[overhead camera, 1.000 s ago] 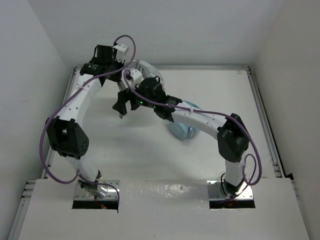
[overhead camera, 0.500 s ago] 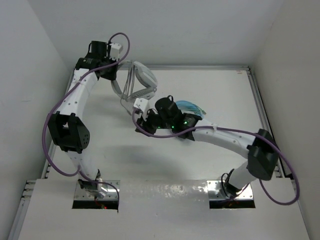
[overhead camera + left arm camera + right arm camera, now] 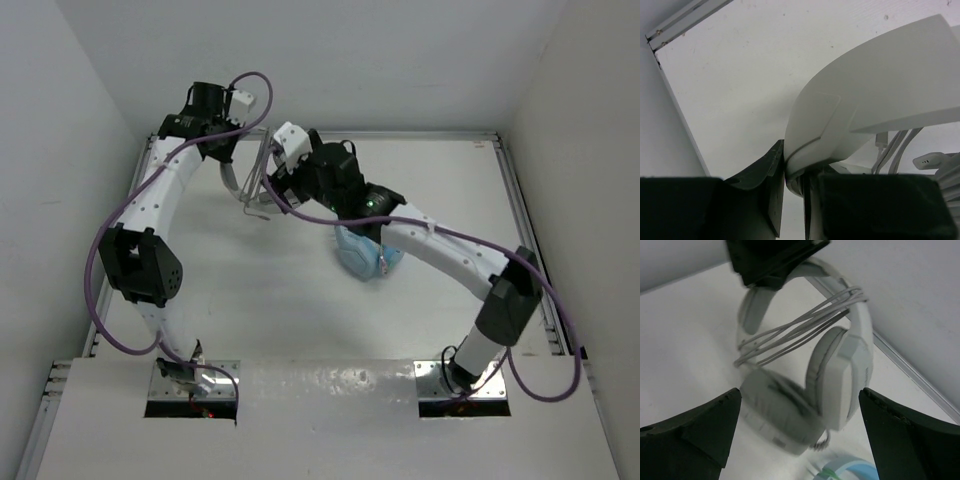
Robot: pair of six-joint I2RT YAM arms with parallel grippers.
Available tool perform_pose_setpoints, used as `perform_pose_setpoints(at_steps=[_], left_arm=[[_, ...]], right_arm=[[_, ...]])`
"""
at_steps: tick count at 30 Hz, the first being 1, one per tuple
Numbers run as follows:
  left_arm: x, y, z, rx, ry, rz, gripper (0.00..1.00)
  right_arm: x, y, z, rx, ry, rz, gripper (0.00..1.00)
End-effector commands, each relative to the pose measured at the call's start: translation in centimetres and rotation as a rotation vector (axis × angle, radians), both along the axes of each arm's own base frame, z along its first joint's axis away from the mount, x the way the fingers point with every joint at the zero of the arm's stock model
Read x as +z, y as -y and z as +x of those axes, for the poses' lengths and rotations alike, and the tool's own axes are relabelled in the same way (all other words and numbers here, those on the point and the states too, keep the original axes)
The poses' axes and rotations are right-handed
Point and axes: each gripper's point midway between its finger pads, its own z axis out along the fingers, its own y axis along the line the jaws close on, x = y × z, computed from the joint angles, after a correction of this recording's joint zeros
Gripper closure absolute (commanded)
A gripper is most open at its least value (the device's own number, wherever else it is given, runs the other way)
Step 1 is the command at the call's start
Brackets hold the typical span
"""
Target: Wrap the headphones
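1. The table (image 3: 300, 310) is white, with walls close on three sides.
2. The left arm (image 3: 160, 200) stretches up to the table's back-left corner. The left gripper (image 3: 794, 192) is clamped tight on the headband of the headphones (image 3: 840, 370).
3. The right arm (image 3: 440, 250) reaches across from the right, with its wrist just beside the left one. The right gripper (image 3: 799, 390) is spread wide and holds nothing. It faces the ear cups without touching them.
4. The headphones hang from the left gripper with the cups downward, over the back-left of the table.
5. The blue headphones (image 3: 362, 258) lie on the table under the right forearm.
6. The cable (image 3: 800, 330) runs in several loops across the headband's arch.
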Motion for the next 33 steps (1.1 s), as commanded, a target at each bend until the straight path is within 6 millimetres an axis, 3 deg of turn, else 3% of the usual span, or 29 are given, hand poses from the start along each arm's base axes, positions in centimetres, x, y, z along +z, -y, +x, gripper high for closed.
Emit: perform_pose_setpoints(at_steps=[1, 2, 3, 4, 5, 12, 16, 20, 21, 24, 27, 29, 32, 33], left_arm=[[3.2, 1.1, 0.7, -0.022, 0.094, -0.031, 1.0], [3.2, 1.2, 0.7, -0.024, 0.094, -0.031, 1.0], [3.3, 1.2, 0.8, -0.025, 0.097, -0.032, 1.0], [3.3, 1.4, 0.7, -0.029, 0.097, -0.033, 1.0], [3.3, 1.5, 0.7, -0.033, 0.096, -0.038, 1.0], [3.3, 1.7, 0.9, -0.036, 0.094, -0.043, 1.0], [3.2, 2.3, 0.9, -0.057, 0.085, -0.058, 1.0], [3.5, 2.7, 0.9, -0.072, 0.085, -0.071, 1.0], [3.4, 2.8, 0.8, -0.074, 0.084, -0.073, 1.0], [3.0, 3.1, 0.7, -0.087, 0.067, -0.076, 1.0], [2.6, 3.3, 0.6, -0.101, 0.053, -0.076, 1.0], [2.5, 3.3, 0.6, -0.103, 0.051, -0.079, 0.95], [3.0, 3.5, 0.7, -0.111, 0.065, -0.083, 0.72], [3.1, 3.6, 0.8, -0.116, 0.07, -0.09, 0.58]], right_arm=[[0.0, 1.1, 4.5, -0.103, -0.051, 0.035, 0.01], [1.1, 0.8, 5.3, -0.1, -0.051, 0.057, 0.01], [0.8, 0.4, 5.8, -0.078, -0.064, 0.056, 0.01], [-1.3, 0.2, 6.7, -0.079, -0.105, 0.02, 0.01], [0.0, -0.2, 7.3, -0.074, -0.093, 0.035, 0.01], [-4.7, -0.9, 9.8, -0.099, -0.17, -0.055, 0.01], [-6.2, -1.3, 9.9, -0.077, -0.209, -0.08, 0.05], [-7.5, -1.1, 11.1, -0.107, -0.222, -0.082, 0.27], [-7.7, -1.0, 11.3, -0.11, -0.221, -0.08, 0.5], [-7.9, -0.6, 12.0, -0.142, -0.244, -0.043, 0.98], [-7.7, -0.4, 11.8, -0.14, -0.292, -0.005, 1.0], [-7.6, -0.4, 11.6, -0.133, -0.348, 0.038, 1.0], [-7.6, -0.1, 11.0, -0.129, -0.427, 0.055, 1.0], [-7.9, 0.0, 10.4, -0.12, -0.462, 0.052, 1.0]])
